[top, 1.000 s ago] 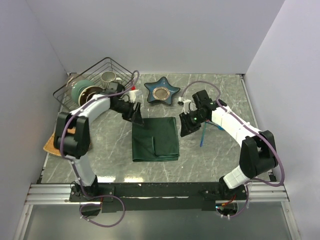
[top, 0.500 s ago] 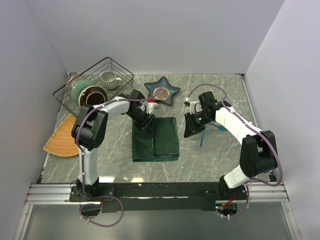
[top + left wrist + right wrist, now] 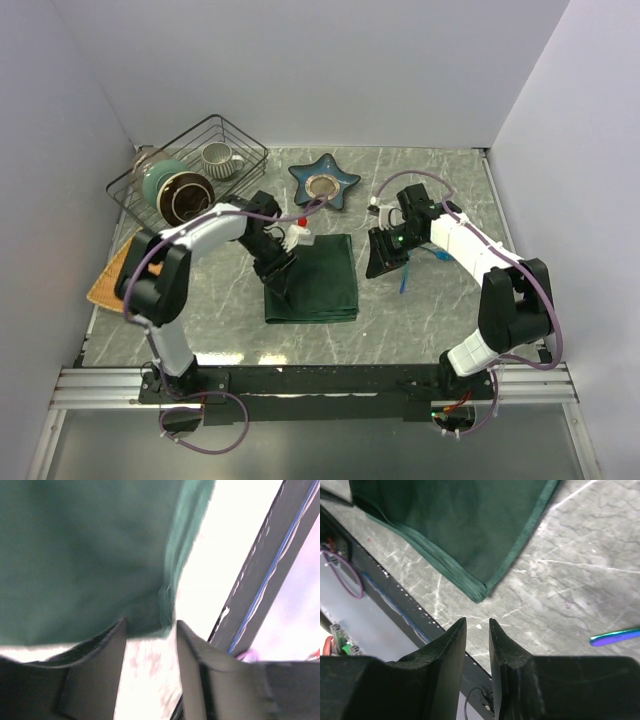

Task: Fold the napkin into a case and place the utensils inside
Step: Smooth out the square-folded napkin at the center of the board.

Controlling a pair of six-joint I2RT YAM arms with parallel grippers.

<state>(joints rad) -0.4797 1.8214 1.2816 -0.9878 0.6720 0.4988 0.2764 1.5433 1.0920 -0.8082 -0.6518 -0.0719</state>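
Left wrist: left pincer (image 3: 151,625) apart; napkin (image 3: 90,555) corner at its gap | right wrist: right pincer (image 3: 477,624) narrowly apart; empty

napkin (image 3: 330,275) matt soft cloth; table (image 3: 430,310) smooth marbled surface; basket (image 3: 213,118) thin wire; dish (image 3: 345,183) glossy glaze

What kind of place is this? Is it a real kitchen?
Probably a robot practice booth, not a kitchen: a left arm and right arm bolted to a marble-look table, with plain white walls close around.
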